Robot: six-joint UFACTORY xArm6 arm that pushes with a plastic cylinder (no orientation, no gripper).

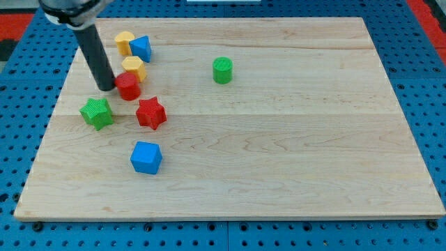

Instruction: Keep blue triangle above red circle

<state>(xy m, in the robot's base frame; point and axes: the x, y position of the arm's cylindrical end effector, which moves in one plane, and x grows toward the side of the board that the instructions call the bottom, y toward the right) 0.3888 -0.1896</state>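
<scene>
Our arm carries no claw, so there is nothing to call apart or together; it ends in a dark rod, and my tip (106,88) rests on the bench (279,153) in the view's upper left. The tip sits just at the view's left side of the red circle (128,86), touching it or nearly so; we cannot tell which.

Directly toward the view's top from the red circle, and touching it or nearly so, lies a yellow block (133,67), its shape hard to make out. Farther toward the top sits the blue triangle (141,48), with a second yellow block (124,42) pressed against its left side. So the blue triangle lies above the red circle in the view, slightly to the right, with the first yellow block between them.

Toward the view's bottom from the tip we see a green star (96,112), near but apart from the rod. To its right, just below the red circle, is a red star (150,113). Lower still, well apart from the cluster, a blue cube (146,157) stands alone.

Away to the view's right, near the top middle of the bench, a green cylinder (222,70) stands upright by itself. The bench is a pale wooden board lying on a blue perforated surface (418,84).
</scene>
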